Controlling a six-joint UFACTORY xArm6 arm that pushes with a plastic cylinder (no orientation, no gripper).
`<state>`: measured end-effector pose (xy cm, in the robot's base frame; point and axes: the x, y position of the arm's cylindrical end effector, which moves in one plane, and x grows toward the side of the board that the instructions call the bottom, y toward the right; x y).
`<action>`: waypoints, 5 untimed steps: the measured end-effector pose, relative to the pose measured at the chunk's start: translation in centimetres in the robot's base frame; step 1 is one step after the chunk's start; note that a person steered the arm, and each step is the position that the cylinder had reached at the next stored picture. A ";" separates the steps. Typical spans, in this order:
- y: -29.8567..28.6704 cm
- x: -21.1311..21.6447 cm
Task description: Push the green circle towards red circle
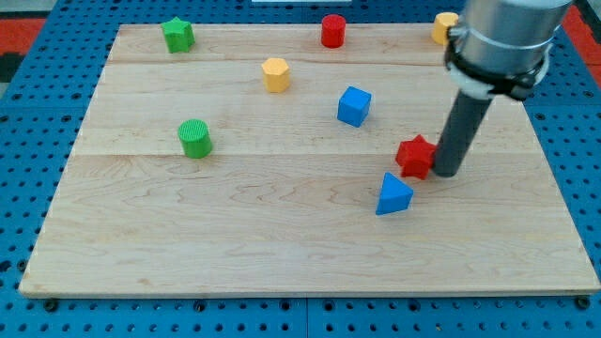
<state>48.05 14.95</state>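
Resting on the wooden board (282,235) at the view's right, my tip (445,175) is the lower end of a straight dark rod; it has no jaws to open or close, so it grasps nothing and can only push. It stands just beside the right side of the red star-shaped block (414,156), touching it or very nearly so; I cannot tell which from this angle.

Going from the view's left: the green star (177,35) sits near the top left corner of the board. Below it, well apart, the green circle (195,138) stands upright on the left half of the board, with nothing touching it. It is far from my tip, about half the board away. Next comes the yellow hexagon-like block (275,74), up and to the right of the green circle. The red circle (332,30) stands near the top edge, a little right of centre, well apart from the green circle. The blue cube (354,105) lies below and slightly right of the red circle. The blue triangle (393,194) lies just below the red star-shaped block, near it but apart. A second yellow block (443,26) is at the top right, partly hidden behind the arm's grey body (502,38), so its shape is unclear.
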 end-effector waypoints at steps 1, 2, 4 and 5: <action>-4.1 0.1; -10.0 0.2; -0.2 0.6; -0.3 3.7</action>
<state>51.76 14.66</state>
